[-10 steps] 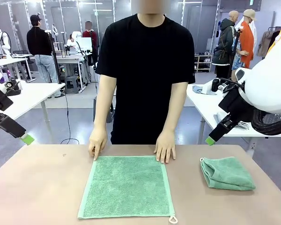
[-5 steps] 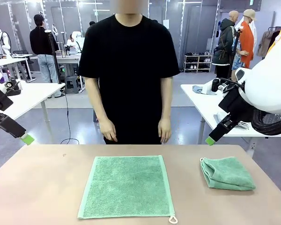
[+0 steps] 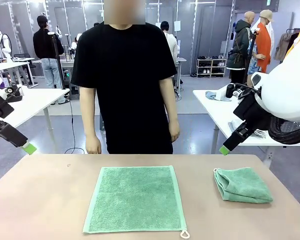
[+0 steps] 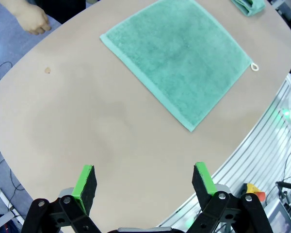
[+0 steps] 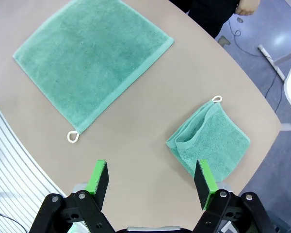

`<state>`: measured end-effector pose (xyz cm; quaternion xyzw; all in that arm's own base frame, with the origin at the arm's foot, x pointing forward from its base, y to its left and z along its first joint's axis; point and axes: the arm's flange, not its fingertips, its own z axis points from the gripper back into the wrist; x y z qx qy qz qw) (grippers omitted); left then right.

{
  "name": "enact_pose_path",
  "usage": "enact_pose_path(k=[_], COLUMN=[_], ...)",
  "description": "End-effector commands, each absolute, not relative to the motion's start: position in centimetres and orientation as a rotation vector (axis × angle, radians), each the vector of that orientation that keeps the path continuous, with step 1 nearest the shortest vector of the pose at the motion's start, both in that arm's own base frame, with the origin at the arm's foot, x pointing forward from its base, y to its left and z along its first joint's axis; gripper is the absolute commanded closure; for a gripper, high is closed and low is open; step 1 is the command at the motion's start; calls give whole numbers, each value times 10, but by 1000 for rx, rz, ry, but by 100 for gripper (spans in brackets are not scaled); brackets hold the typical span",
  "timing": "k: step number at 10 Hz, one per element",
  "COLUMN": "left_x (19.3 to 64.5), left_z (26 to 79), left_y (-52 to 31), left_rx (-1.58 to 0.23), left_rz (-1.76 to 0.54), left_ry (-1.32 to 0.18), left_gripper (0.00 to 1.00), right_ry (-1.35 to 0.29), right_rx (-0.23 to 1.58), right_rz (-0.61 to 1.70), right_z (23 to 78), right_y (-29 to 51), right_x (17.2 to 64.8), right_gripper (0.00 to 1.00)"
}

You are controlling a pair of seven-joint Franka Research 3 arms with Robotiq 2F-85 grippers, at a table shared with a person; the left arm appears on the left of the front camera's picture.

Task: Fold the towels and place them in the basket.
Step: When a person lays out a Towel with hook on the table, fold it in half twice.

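Poised wide apart and empty above counter: left fingers, right fingers. Ahead of both, flat towel spread ready for folding; just beyond right fingers, folded towel apparently set aside as finished.

Work surface before me: a tan counter. One small brown mark sits on it, near the far edge on my left. At the far side stands a person in a black T-shirt, upright and close to the counter edge. Behind are a left white table and a right white table, with a dark cable running down to the grey floor.
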<state>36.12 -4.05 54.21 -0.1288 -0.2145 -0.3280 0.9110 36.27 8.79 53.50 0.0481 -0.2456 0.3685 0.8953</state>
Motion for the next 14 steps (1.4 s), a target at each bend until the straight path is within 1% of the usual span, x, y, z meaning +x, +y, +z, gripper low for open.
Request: enact_pose_path(k=[1,6,7,9,11,13,14], left_x=[361,361,350,323,309,295,294], left_z=[542,542,547,549,540,511,497], left_y=[-38,-40,-46,-77,-108,-144,-158], left_rx=[-257,-266,-196,-78,-75,-43,-16], left_rz=[-678,-676,-777,-1051,-1266,-1481,-1498], left_ry=[-440,-442,-432,-394,-361,-308,-301], left_gripper=[0,0,0,0,0,0,0], right_ry=[-504,-509,-543,-528,-431,-350,-315], right_rx=[95,100,59,-72,-160,-186,-188], right_rz=[756,764,862,1137,1288,1392,1436], right_z=[537,535,544,553,544,519,504], right_y=[90,88,95,136,175,208,223], right_x=[366,363,351,328,327,327,327], right_gripper=[11,11,11,11,11,11,11])
